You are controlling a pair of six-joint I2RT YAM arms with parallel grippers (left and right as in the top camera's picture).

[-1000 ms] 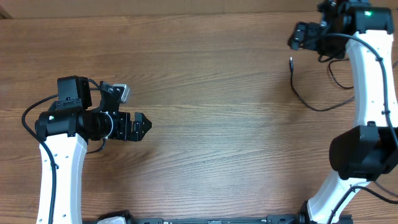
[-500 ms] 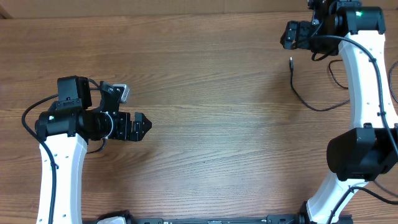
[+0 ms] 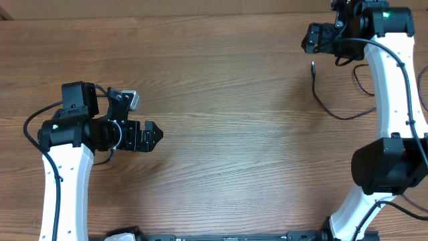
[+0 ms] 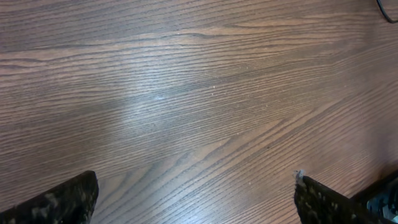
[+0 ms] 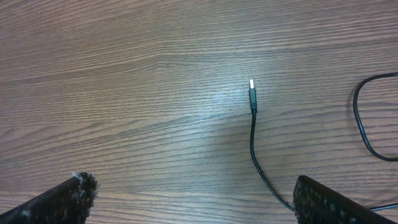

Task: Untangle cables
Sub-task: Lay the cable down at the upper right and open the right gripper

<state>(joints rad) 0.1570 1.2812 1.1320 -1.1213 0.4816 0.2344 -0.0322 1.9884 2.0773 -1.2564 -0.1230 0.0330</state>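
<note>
A thin black cable (image 3: 329, 110) lies on the wooden table at the far right, its silvery plug tip (image 3: 313, 66) pointing away. In the right wrist view the same cable (image 5: 254, 134) runs from its plug tip (image 5: 251, 84) down toward the right finger, and another strand (image 5: 362, 127) curves at the right edge. My right gripper (image 3: 309, 39) is open and empty, up at the table's far right above the plug; in its own view the jaws (image 5: 193, 196) stand wide apart. My left gripper (image 3: 154, 135) is open and empty over bare wood at the left (image 4: 196, 196).
A further loop of thin cable (image 3: 359, 84) lies beside the right arm's white link (image 3: 394, 87). The left arm's own thicker black wire (image 3: 30, 124) loops at the left edge. A dark cable end (image 4: 387, 11) shows at the left wrist view's top right corner.
Over the past second my right gripper moved a little to the left. In the last half second nothing moved. The left arm stayed still.
</note>
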